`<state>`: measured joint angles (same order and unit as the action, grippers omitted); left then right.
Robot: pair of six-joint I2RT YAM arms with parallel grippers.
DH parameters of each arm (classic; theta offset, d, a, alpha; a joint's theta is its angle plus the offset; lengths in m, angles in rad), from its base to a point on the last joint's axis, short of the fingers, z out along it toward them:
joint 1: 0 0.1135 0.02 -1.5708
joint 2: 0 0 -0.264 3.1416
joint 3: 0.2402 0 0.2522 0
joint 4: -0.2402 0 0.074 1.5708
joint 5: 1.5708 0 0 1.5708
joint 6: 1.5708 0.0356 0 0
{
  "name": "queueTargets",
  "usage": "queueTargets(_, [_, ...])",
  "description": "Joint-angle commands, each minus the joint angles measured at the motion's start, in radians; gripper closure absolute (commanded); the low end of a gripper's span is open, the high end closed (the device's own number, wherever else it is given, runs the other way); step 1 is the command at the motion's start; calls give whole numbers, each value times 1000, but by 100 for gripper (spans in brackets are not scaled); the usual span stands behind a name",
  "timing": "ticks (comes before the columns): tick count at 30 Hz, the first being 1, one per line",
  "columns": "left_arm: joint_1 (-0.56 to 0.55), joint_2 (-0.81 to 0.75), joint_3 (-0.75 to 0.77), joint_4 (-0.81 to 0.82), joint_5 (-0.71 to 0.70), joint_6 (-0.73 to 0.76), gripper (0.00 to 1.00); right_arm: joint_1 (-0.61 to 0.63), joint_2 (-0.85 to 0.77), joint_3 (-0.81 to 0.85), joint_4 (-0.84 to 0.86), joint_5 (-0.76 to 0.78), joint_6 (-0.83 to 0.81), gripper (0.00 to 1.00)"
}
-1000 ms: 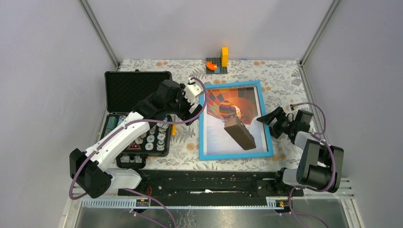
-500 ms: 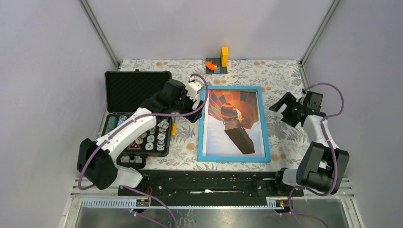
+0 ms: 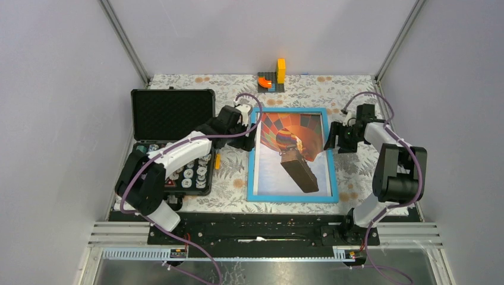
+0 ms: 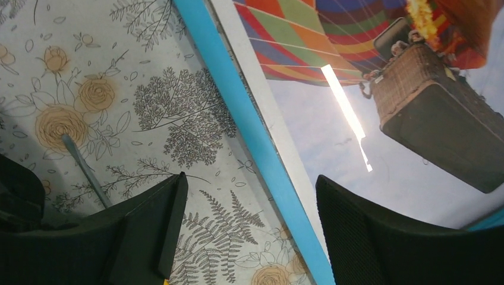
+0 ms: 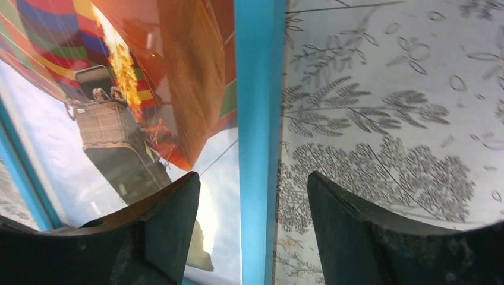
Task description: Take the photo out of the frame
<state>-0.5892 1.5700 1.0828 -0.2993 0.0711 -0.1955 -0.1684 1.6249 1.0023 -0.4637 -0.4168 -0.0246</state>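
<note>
**Both grippers straddling the frame's long edges, nothing gripped yet**

The flat rectangular picture frame with its thin light-blue border (image 3: 291,196) lies face up in the middle of the floral-printed tablecloth (image 3: 356,107). It sits just right of the open black foam-lined case (image 3: 172,113).

I have the left gripper (image 4: 249,179) low over the frame's left edge, towards the far end. Its fingers are spread wide, one over the cloth and one over the picture, with the blue border between them. The right gripper (image 5: 252,178) mirrors this on the opposite edge, jaws slightly less far apart and holding nothing. I read this as a symmetric set-up for pinching both sides and lifting or turning the frame, since its back faces the table.

The large hot-air-balloon print (image 3: 279,172) is inside the frame. It shows bright multicoloured panels, a flame and a brown wicker basket on pale sky. A bright glare streak crosses it, which suggests a glossy cover sheet.
</note>
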Motion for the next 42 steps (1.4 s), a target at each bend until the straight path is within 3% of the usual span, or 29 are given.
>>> queueTargets(1, [6, 20, -19, 101, -66, -85, 21, 55, 56, 68, -28, 115, -70, 29])
queueTargets(9, [5, 172, 8, 103, -81, -118, 38, 69, 125, 75, -9, 159, -59, 38])
queueTargets(19, [2, 247, 23, 161, -23, -122, 49, 75, 174, 57, -4, 169, -79, 67])
queueTargets(22, [-1, 243, 19, 170, 1, -130, 46, 75, 182, 59, -4, 170, -84, 70])
queueTargets(24, [-4, 230, 17, 175, 0, -132, 43, 75, 183, 61, -5, 173, -83, 69])
queueTargets(28, [-7, 203, 9, 186, -8, -142, 42, 75, 177, 74, -26, 180, -86, 53])
queueTargets(32, [-13, 229, 19, 178, -21, -135, 42, 75, 150, 99, -53, 194, -89, 45])
queueTargets(37, [-14, 281, 43, 169, -49, -132, 43, 75, 131, 108, -68, 207, -108, 46])
queueTargets(42, [-14, 295, 51, 161, -67, -127, 46, 80, 168, 104, -65, 174, -109, 59])
